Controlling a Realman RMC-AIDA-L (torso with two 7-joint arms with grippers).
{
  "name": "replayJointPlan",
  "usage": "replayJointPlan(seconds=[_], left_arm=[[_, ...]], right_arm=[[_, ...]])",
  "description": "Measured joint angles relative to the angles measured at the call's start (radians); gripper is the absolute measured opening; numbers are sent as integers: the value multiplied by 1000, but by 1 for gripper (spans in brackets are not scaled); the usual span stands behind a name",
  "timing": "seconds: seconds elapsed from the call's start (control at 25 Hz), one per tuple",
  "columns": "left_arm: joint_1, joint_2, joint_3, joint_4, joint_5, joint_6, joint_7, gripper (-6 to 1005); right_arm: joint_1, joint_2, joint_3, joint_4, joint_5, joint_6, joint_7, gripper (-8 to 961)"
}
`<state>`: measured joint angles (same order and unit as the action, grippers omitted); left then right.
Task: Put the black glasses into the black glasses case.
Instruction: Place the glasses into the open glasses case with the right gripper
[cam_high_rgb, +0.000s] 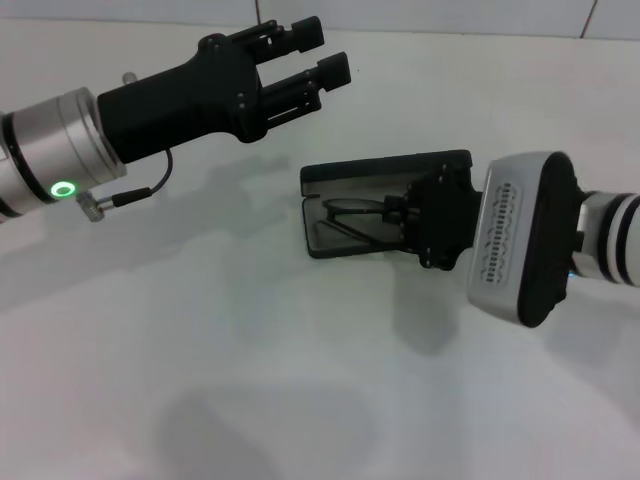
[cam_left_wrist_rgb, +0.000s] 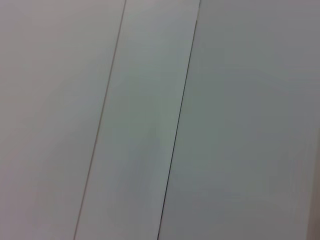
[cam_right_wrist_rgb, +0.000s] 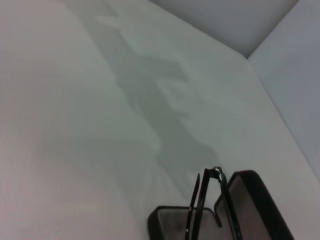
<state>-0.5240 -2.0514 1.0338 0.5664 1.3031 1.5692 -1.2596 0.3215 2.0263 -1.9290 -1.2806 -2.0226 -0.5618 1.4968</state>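
Right pincer (cam_high_rgb: 400, 213) over open black glasses case (cam_high_rgb: 330, 175), white table (cam_high_rgb: 250, 380)

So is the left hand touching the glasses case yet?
Apart. The head view shows the left hand raised over bare table, a clear gap from the black glasses case, where the right hand works.

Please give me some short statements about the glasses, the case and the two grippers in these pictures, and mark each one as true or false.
1. The black glasses case lies open. True.
2. The black glasses rest on the table far from the case. False: they are at the open case, by its lining.
3. The right gripper is at the case. True.
4. The left gripper holds the glasses. False: it is open, holding nothing, above the table.
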Motion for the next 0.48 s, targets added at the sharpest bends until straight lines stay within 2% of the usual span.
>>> replayJointPlan(seconds=[0.48], left_arm=[[-12,1,0,0,1,-7,-10,604]], right_arm=[[-16,0,-17,-20,-29,12,0,107]])
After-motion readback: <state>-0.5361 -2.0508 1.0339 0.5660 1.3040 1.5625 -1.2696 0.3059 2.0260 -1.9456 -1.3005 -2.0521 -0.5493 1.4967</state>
